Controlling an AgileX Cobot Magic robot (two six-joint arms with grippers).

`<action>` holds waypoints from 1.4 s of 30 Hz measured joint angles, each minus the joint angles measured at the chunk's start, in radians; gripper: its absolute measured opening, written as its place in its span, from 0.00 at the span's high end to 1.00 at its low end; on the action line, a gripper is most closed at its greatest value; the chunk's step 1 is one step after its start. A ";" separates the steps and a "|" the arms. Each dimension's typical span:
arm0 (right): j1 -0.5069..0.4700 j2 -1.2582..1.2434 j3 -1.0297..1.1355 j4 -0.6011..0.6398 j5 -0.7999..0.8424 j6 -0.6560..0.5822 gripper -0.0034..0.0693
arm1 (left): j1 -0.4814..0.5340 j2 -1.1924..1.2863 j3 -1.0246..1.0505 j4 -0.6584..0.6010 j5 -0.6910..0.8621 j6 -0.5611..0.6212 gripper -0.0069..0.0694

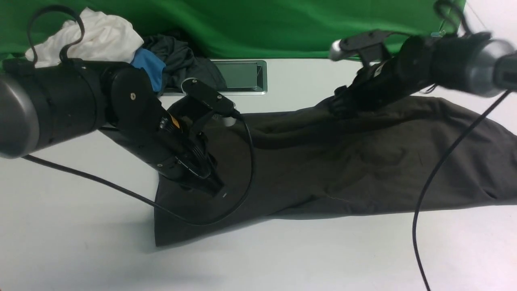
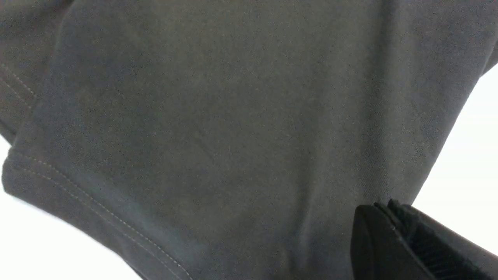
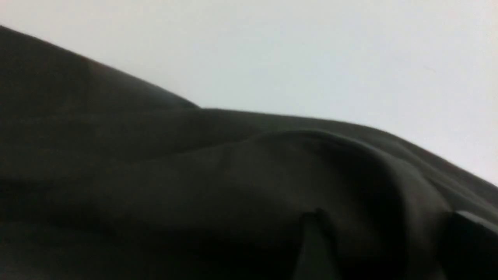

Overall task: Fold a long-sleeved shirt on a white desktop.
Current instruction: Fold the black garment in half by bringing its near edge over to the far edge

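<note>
A large, very dark olive-black cotton long-sleeved shirt [image 1: 363, 161] lay spread across the middle and right of the broad, smooth white worktop [image 1: 282, 258], its cloth rumpled in shallow folds. Its left end was raised a little off the surface and cast a shadow below.

The black left gripper [image 1: 216, 190] pointed down into that left part of the shirt. In the left wrist view its fingers [image 2: 389, 245] were pressed together, and the cloth's creases and edge ran in to their tips, so it was closed on a fold of the shirt. A stitched hem showed beside it, with white worktop beyond.

The black right gripper [image 1: 337, 107] sat low at the shirt's far edge, near the middle. In the right wrist view its two fingers stood apart, with a hump of dark cloth between them and nothing clamped.

At the far left, against the bright green cloth backdrop [image 1: 262, 28], a crumpled white garment [image 1: 105, 36], a blue garment [image 1: 147, 66] and a dark grey garment [image 1: 181, 60] lay piled together. Just beside them a silver-framed rectangular panel [image 1: 242, 76] was set into the worktop.
</note>
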 joint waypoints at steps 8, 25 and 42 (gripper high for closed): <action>-0.017 0.006 0.000 -0.045 -0.053 -0.003 0.62 | 0.001 0.000 -0.001 0.002 0.026 0.000 0.89; -0.018 0.020 -0.055 -0.041 -0.150 -0.012 0.91 | 0.002 0.000 -0.003 0.002 0.034 -0.001 0.89; -0.055 0.057 -0.097 -0.039 -0.215 0.078 0.64 | 0.002 0.000 -0.003 0.003 0.076 -0.001 0.89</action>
